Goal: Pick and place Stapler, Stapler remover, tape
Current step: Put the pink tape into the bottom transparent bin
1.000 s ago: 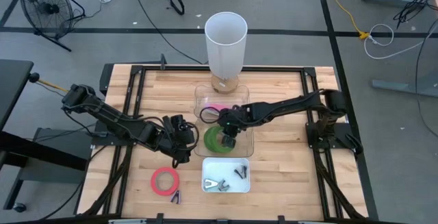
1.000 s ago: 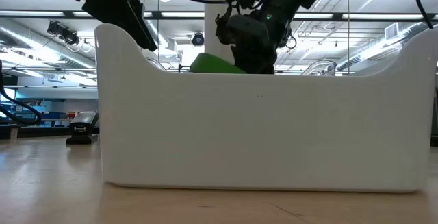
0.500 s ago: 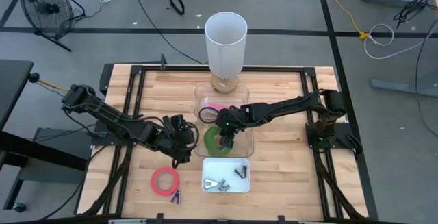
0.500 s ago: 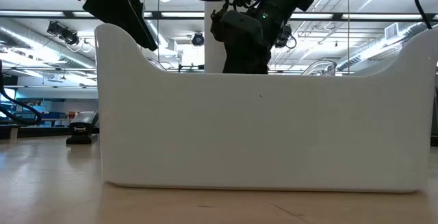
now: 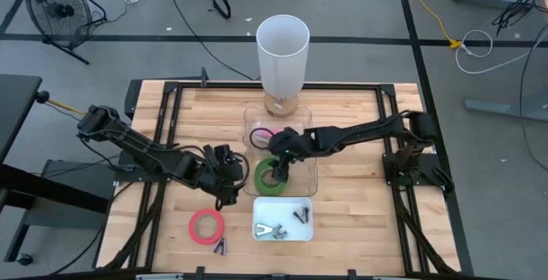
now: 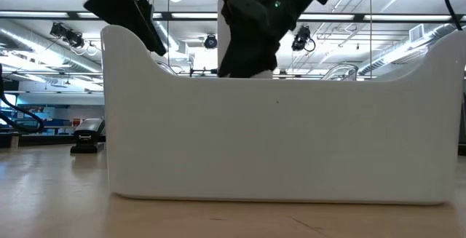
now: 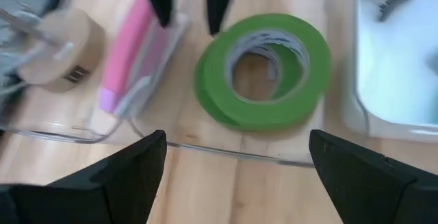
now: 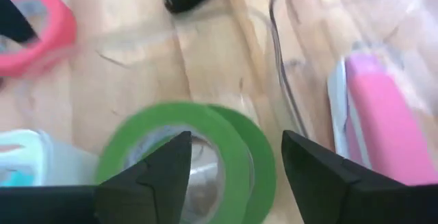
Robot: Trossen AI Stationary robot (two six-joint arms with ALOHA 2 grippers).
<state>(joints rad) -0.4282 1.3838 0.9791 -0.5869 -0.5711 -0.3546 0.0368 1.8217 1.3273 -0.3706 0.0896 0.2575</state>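
Wooden bench [image 5: 351, 100], frame centre: clear tray [image 5: 309, 180] holding green tape [image 5: 267, 180], stapler [image 7: 126, 46]; right end effector [image 5: 280, 165] above, fingers parted, empty; left end effector [image 5: 229, 180] spread wide.

Two dark, near-black arms, each a chain of chunky jointed segments, seen from above: the left arm [image 5: 145, 151] runs in bulky, boxy links, the right arm [image 5: 360, 133] in slimmer, more tubular ones ending at a blocky base. Thin black cables trail along both. The left tool [image 7: 233, 166] carries two broad, matte black fingers [image 7: 116, 179] with flat, angular faces tapering to blunt corners. The right tool [image 8: 229, 166] shows the same dark, wedge-shaped fingers [image 8: 147, 176], smooth and unmarked. At surface level, the right arm's wrist housing [image 6: 251, 27] appears as a rounded black casing with a small green light.
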